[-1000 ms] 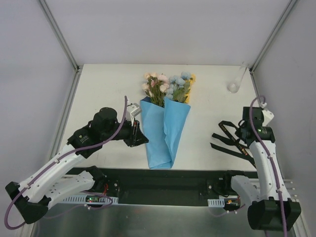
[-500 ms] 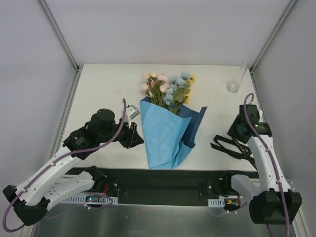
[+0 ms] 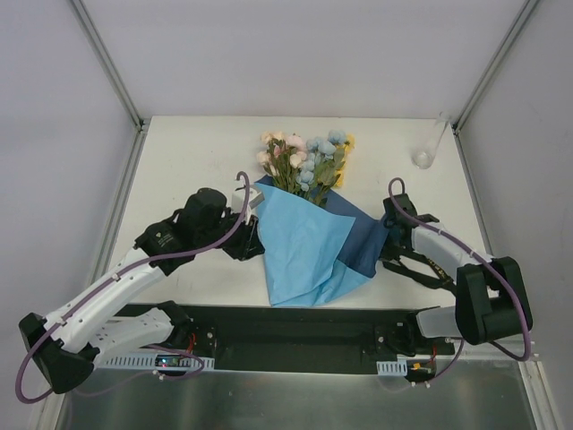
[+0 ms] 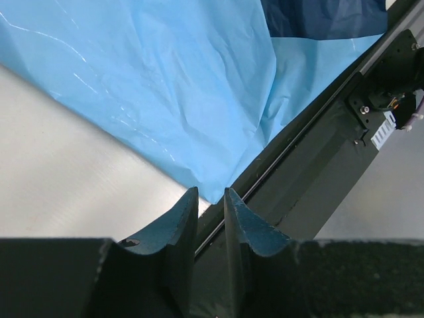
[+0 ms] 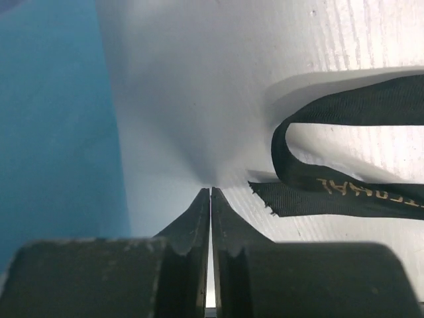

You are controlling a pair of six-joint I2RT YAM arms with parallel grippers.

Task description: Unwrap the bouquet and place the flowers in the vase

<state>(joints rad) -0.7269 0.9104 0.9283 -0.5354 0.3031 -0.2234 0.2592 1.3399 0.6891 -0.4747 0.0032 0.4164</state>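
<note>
The bouquet lies unbound at mid-table. Its flowers (image 3: 304,161), pink, cream, pale blue and yellow, point toward the far edge. The blue paper (image 3: 309,246) is spread open to the right, with a darker flap. My right gripper (image 3: 387,233) is at that flap's right corner; in the right wrist view it (image 5: 211,190) is shut and empty over the white table, between the paper and the ribbon. My left gripper (image 3: 252,240) is by the paper's left edge. Its jaws (image 4: 211,191) stand narrowly open and empty, short of the paper (image 4: 185,86). The clear vase (image 3: 423,154) stands far right.
The black ribbon (image 3: 425,264) lies loose on the table right of the paper, close beside the right gripper, and shows in the right wrist view (image 5: 344,192). A black rail (image 3: 286,331) runs along the table's near edge. Grey walls enclose the left, right and back.
My right arm left the ribbon and swung left to the paper's right corner, already shut. The paper flap has spread out to the right. My left gripper shifted slightly toward the paper.
</note>
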